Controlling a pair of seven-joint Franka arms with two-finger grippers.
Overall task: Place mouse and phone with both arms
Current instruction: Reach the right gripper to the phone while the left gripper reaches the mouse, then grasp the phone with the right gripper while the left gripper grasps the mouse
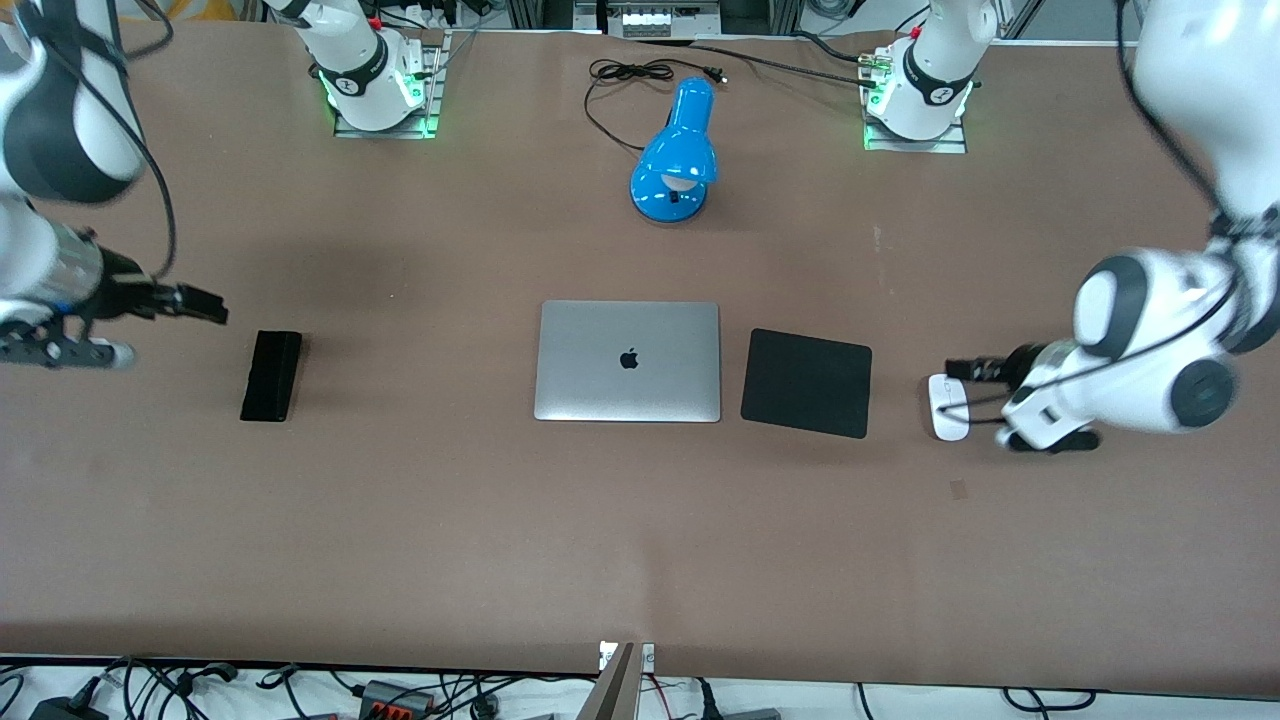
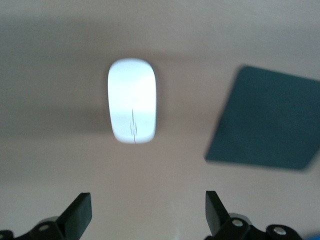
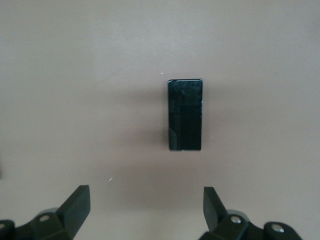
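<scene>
The white oval mouse (image 1: 945,410) lies on the table toward the left arm's end, beside the black mouse pad (image 1: 806,382). My left gripper (image 1: 958,368) hangs low by the mouse, open and empty. In the left wrist view the mouse (image 2: 132,100) lies ahead of the open fingers (image 2: 80,216), not between them. The black phone (image 1: 271,375) lies flat toward the right arm's end. My right gripper (image 1: 208,304) is open and empty over the table beside the phone. In the right wrist view the phone (image 3: 185,114) lies ahead of the fingers (image 3: 77,202).
A closed silver laptop (image 1: 628,360) lies mid-table, with the mouse pad beside it; the pad also shows in the left wrist view (image 2: 267,120). A blue desk lamp (image 1: 678,155) with a black cord stands farther from the front camera than the laptop.
</scene>
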